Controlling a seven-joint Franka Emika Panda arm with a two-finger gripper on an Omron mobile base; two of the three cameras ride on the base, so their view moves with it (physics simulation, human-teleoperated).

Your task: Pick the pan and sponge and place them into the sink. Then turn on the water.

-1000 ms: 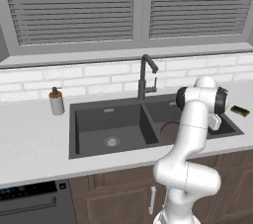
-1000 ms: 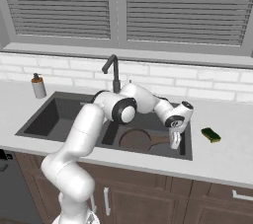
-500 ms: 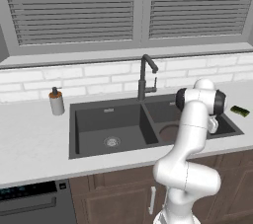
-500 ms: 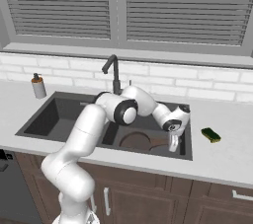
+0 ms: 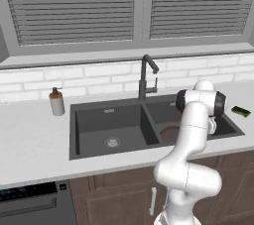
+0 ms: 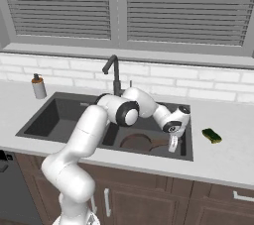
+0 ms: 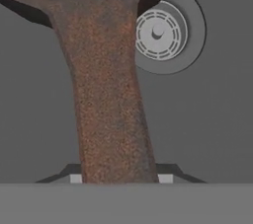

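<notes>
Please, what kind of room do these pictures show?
Most likely a kitchen: a black double sink with a faucet set in a white counter, and a soap bottle under shuttered windows.

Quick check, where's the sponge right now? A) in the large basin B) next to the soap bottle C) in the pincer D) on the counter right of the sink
D: the sponge lies flat on the counter just right of the sink, apart from its rim, while the pincer is down in the smaller basin at the pan handle.
</notes>
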